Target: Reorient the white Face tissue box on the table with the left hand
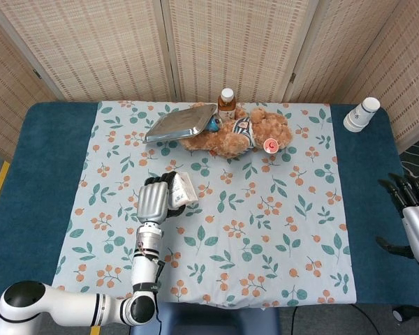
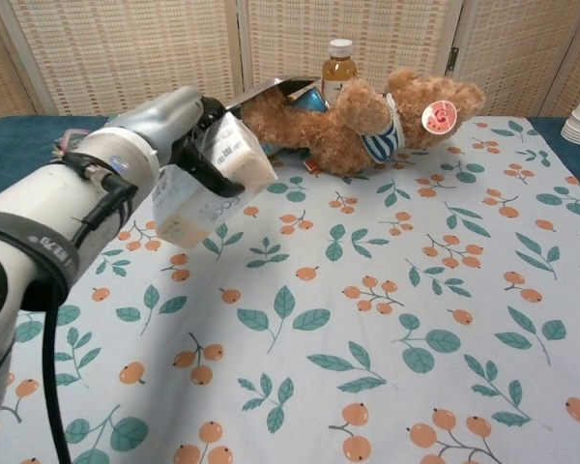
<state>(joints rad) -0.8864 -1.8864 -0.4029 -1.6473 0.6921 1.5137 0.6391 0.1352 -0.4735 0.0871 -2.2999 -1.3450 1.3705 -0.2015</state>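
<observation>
Our left hand's dark fingers (image 2: pixel 205 155) wrap around the white tissue box (image 2: pixel 213 184), gripping it across its width; we see the box lifted clear of the cloth and tilted, one end pointing down toward the left side of the worktop. From the head view the left hand (image 1: pixel 153 199) sits over the left-centre of the floral tablecloth (image 1: pixel 279 237), the box (image 1: pixel 182 188) sticking out just to the right of the fingers.

Our right hand (image 1: pixel 412 209) shows only at the right edge of the head view, over the blue worktop (image 1: pixel 42 160), its dark fingers spread apart and holding nothing.

At the far middle of the cloth we see a brown teddy bear (image 1: pixel 248 132) lying on its side, with a metal tray (image 1: pixel 180 123) propped tilted against its left end. A bottle with a white cap (image 1: pixel 227 102) stands just behind the bear. Well apart, at the far right corner on the bare blue surface, stands a stack of white paper cups (image 1: pixel 362 114). Woven screens (image 1: pixel 230 42) close off the far side.
</observation>
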